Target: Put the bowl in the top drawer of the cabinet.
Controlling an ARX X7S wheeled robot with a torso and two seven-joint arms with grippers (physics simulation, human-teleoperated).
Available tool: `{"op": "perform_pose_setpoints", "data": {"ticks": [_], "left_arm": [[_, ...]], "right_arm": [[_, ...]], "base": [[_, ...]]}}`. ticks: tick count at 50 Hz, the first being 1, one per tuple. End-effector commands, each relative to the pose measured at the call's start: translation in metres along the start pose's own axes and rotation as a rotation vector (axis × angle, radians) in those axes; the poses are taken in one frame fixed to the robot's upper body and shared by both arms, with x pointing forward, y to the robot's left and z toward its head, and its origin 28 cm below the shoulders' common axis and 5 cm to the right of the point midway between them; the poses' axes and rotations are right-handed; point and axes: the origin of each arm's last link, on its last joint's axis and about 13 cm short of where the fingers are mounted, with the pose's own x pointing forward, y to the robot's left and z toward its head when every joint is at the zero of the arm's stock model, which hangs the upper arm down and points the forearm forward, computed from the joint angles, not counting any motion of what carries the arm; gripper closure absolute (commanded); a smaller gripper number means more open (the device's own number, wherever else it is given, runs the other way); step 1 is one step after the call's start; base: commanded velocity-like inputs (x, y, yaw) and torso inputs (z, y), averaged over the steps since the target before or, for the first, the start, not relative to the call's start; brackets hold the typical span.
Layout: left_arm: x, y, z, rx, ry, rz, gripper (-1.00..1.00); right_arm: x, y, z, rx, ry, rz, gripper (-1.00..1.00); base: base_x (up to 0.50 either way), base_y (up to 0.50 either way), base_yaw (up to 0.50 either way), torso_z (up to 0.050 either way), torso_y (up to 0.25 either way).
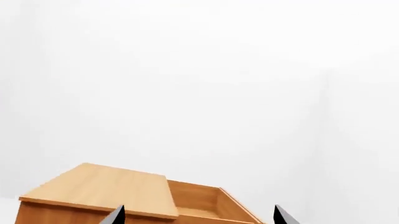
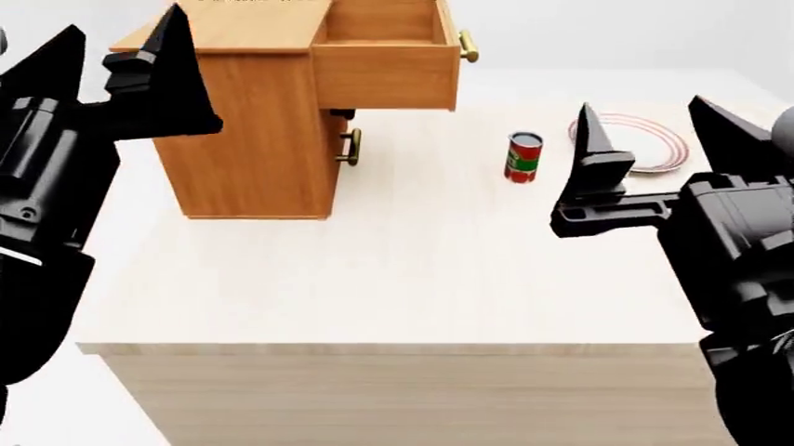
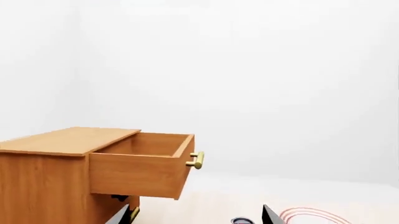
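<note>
Orange-brown wood cabinet (image 2: pixel 248 121) top and pulled-out wooden top drawer (image 2: pixel 385 56) cropped at head view's far edge; drawer inside mostly unseen. Red-rimmed white plate (image 2: pixel 645 139) partly behind right black gripper (image 2: pixel 652 125).

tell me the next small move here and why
Probably pan the head to look for the bowl: the top drawer is already pulled out, the left gripper and right gripper are open and empty, and no bowl shows in any view.
</note>
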Motion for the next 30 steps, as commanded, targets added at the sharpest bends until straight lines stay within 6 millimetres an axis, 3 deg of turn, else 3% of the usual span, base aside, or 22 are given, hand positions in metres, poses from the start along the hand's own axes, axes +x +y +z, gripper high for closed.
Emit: {"op": "perform_pose_setpoints", "data": {"ticks": [1, 12, 23, 30], "left_arm": [[0.030, 0.003, 0.059, 0.021, -0.111, -0.049, -1.00], [0.055, 0.002, 0.079, 0.063, -0.100, -0.115, -1.00], [0.053, 0.000, 0.111, 0.122, -0.110, -0.119, -1.00], [0.049, -0.003, 0.122, 0.132, -0.132, -0.121, -1.00]], "right_arm": [[-0.001, -0.017, 0.043, -0.116, -0.082, 0.015, -1.00], [0.013, -0.032, 0.073, -0.150, -0.085, 0.018, -1.00], [0.030, -0.039, 0.101, -0.216, -0.103, 0.023, -1.00], [0.037, -0.041, 0.107, -0.236, -0.125, 0.020, -1.00]], "base": [[0.21, 0.00, 0.00, 0.000, 0.000], [0.25, 0.00, 0.00, 0.000, 0.000], [0.30, 0.00, 0.00, 0.000, 0.000], [0.35, 0.00, 0.00, 0.000, 0.000]]}}
